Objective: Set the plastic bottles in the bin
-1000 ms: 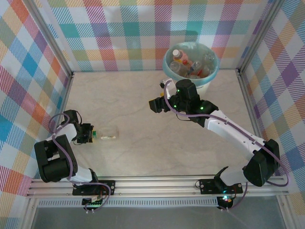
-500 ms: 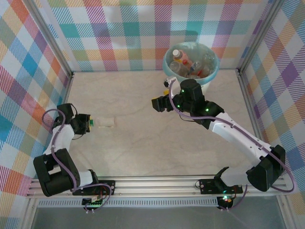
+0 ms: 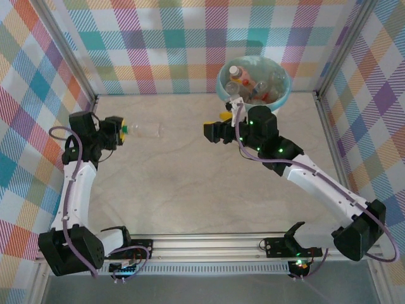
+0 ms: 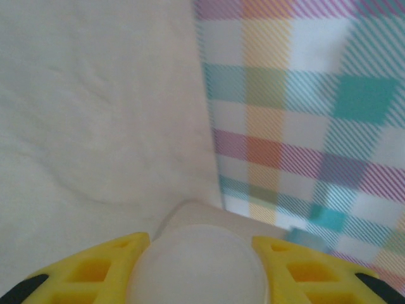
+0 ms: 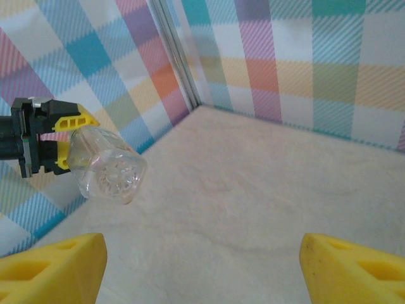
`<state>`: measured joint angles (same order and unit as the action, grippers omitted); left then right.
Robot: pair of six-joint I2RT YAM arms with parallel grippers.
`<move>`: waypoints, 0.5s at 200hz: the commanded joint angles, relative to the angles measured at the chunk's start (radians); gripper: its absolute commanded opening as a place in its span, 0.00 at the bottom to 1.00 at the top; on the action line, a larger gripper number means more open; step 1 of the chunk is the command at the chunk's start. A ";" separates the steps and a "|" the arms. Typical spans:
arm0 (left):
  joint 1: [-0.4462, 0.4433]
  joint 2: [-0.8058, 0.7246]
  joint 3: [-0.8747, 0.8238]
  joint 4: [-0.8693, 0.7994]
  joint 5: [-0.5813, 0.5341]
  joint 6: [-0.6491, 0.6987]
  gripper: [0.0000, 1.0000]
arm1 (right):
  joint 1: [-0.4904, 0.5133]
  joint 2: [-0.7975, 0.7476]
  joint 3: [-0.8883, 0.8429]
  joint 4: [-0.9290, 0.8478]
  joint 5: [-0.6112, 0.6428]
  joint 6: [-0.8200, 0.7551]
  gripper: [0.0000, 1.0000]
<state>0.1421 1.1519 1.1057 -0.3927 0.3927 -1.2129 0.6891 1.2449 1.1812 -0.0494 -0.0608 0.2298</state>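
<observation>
A clear plastic bottle [image 3: 144,130] hangs tilted, base down, above the table at the far left, its green-capped end in my left gripper [image 3: 124,129], which is shut on it. In the left wrist view the bottle [image 4: 197,263] fills the gap between the yellow fingers [image 4: 95,269]. The right wrist view shows the bottle's base [image 5: 109,170] pointing at the camera, with the left gripper [image 5: 52,135] behind it. My right gripper [image 3: 211,132] stands open near the table's middle, facing the bottle, nothing between its fingers [image 5: 54,263]. The bin [image 3: 284,94] at the back holds several bottles [image 3: 248,85].
Plaid walls [image 3: 38,95] enclose the table on three sides, with metal posts [image 3: 76,69] at the back corners. The held bottle is close to the left wall. The right arm [image 3: 310,177] stretches across the right half of the table.
My left arm has lifted the bottle off the table and carried it toward the back left. The right gripper has drifted slightly toward the back, still open.
</observation>
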 commanded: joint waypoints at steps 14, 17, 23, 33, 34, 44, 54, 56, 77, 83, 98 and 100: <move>-0.102 -0.029 0.109 0.085 0.009 -0.088 0.00 | 0.007 -0.050 -0.071 0.267 0.010 0.044 0.86; -0.109 -0.027 0.115 0.095 0.009 -0.090 0.00 | 0.006 -0.052 -0.076 0.282 0.010 0.043 0.86; -0.125 -0.022 0.126 0.104 0.009 -0.096 0.00 | 0.006 -0.059 -0.089 0.312 0.008 0.043 0.87; -0.147 -0.012 0.139 0.124 0.009 -0.117 0.00 | 0.005 -0.072 -0.114 0.366 0.000 0.047 0.88; -0.149 -0.011 0.140 0.135 0.009 -0.121 0.00 | 0.005 -0.073 -0.115 0.373 0.000 0.048 0.88; -0.172 -0.007 0.133 0.197 0.016 -0.162 0.00 | 0.006 -0.089 -0.150 0.450 -0.008 0.060 0.89; -0.190 -0.001 0.132 0.247 0.025 -0.209 0.00 | 0.006 -0.103 -0.182 0.540 -0.018 0.068 0.91; -0.195 0.001 0.132 0.256 0.027 -0.218 0.00 | 0.006 -0.105 -0.192 0.557 -0.021 0.068 0.91; -0.237 0.009 0.143 0.323 0.032 -0.276 0.00 | 0.006 -0.120 -0.251 0.719 -0.045 0.067 0.94; -0.249 0.011 0.145 0.336 0.032 -0.290 0.00 | 0.006 -0.121 -0.258 0.744 -0.052 0.064 0.95; -0.269 0.010 0.143 0.368 0.034 -0.327 0.00 | 0.006 -0.117 -0.255 0.768 -0.079 0.050 0.96; -0.270 0.010 0.141 0.374 0.035 -0.333 0.00 | 0.006 -0.116 -0.253 0.770 -0.085 0.048 0.97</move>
<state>-0.0971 1.1629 1.2182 -0.1471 0.4038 -1.4498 0.6888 1.1484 0.9287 0.5167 -0.0879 0.2806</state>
